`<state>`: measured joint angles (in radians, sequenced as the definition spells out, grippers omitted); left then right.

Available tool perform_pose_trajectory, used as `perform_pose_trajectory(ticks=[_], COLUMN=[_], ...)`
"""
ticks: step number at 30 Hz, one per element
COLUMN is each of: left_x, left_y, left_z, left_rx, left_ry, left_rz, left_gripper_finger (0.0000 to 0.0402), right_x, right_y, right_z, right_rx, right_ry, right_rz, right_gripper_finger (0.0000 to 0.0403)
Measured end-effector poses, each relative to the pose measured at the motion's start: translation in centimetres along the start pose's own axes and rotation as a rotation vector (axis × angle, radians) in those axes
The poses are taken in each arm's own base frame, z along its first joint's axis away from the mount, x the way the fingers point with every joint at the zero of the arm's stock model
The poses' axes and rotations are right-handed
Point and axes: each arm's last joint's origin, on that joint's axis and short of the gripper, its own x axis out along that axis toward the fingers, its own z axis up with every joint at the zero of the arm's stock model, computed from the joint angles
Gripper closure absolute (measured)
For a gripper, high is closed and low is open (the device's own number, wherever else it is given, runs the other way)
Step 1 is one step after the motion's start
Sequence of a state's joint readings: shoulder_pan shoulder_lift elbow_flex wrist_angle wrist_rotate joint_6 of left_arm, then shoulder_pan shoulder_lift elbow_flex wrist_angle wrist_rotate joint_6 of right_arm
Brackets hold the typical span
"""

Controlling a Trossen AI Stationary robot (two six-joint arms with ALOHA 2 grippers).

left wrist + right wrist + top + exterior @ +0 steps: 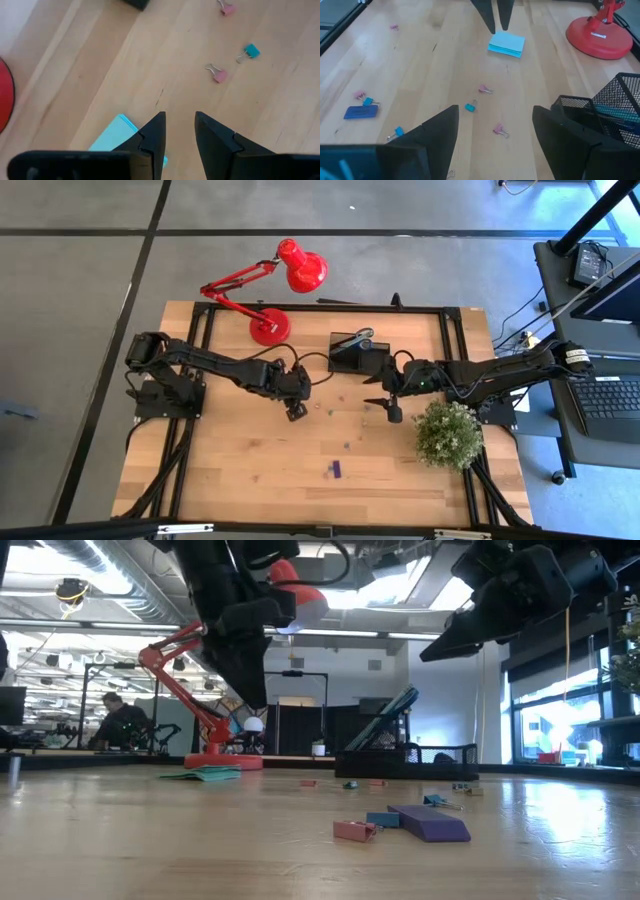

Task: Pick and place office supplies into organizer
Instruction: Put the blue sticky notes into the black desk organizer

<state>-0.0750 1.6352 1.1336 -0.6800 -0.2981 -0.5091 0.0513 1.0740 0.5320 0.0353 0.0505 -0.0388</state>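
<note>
The pale blue-green sticky-note pad [506, 44] lies flat on the table in front of the red lamp's base. My left gripper [178, 122] hangs open above the pad [112, 140], its fingers well clear of the table in the low view [252, 690]. My right gripper [495, 107] is partly open and raised [450, 640], next to the black mesh organizer [350, 352]. A long blue-green item [395, 712] leans in the organizer. Small binder clips [470, 106] and a purple piece [430, 822] lie loose on the wood.
The red desk lamp [270, 328] stands at the table's far left. The green plant [447, 432] sits just beside my right arm. A blue flat piece [361, 112] and more clips [220, 75] are scattered mid-table. Bare wood stretches toward the near edge.
</note>
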Motion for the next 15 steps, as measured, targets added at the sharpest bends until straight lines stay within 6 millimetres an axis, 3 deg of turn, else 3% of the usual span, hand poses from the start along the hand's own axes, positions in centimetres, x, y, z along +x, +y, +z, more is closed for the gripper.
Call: perform_pose_trajectory(ticks=[9,15], left_x=[-0.02,-0.02], left_y=[-0.14,-0.2], left_z=[-0.03,0.02], left_rx=[0.06,0.092], left_ry=[0.011,0.007], left_rz=[-0.031,-0.04], left_gripper_finger=[0.0338,0.0332], right_x=[-0.01,-0.01], right_y=[0.0,-0.01], right_z=[0.06,0.06], right_rx=[-0.021,-0.022], right_ry=[-0.006,-0.006], right_rz=[-0.001,-0.001], right_gripper_finger=[0.0147,0.0147])
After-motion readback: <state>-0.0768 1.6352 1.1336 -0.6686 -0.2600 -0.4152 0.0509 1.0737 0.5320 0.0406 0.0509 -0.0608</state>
